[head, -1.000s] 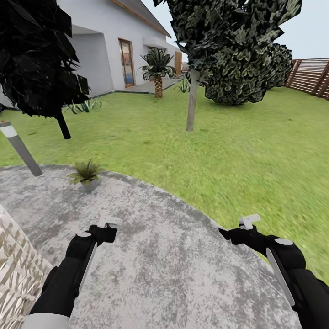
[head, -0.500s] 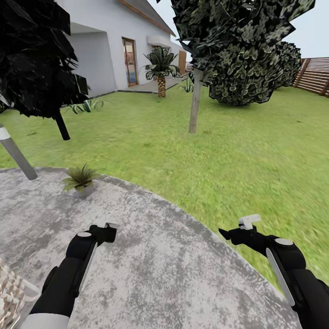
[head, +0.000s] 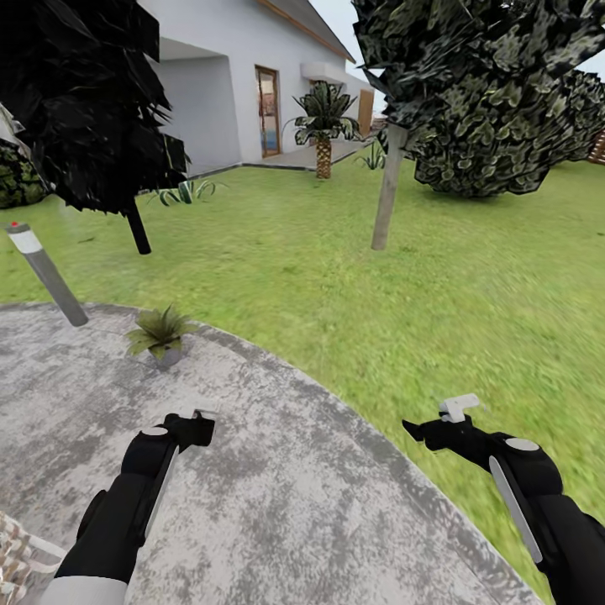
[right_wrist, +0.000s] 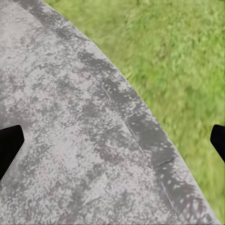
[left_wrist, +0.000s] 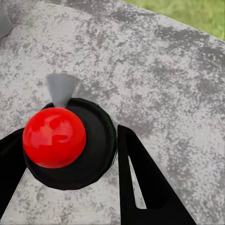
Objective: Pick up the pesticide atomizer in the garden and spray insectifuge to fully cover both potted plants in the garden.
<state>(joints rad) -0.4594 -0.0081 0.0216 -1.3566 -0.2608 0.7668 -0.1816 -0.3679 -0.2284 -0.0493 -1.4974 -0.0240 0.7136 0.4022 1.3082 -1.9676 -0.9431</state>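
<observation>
Holds the pesticide atomizer (left_wrist: 70,145) in the left tool (head: 202,418), closed on its dark round body. From the left wrist view looks down on the red neck and the blurred grey spray head, with a black finger (left_wrist: 140,183) pressed on each side. Keeps the right tool (head: 424,430) wide open and empty, above the border where the patio (head: 294,504) meets the lawn (head: 470,294).

Stands on the round grey patio in the garden, both arms forward and low. Faces one of the potted plants (head: 160,334), set on the paving near its edge, ahead of the left tool and a little apart from it, beside a tilted-looking bollard lamp (head: 46,273). Cannot place the second potted plant from these views.

As for progress: first step done, by the look, with the bottle in hand. No spray to be seen on any leaves, so probably no covering done yet. Left to do: come closer to the near plant, aim the nozzle at the rosette, spray until fully covered, then find the other pot and repeat.
</observation>
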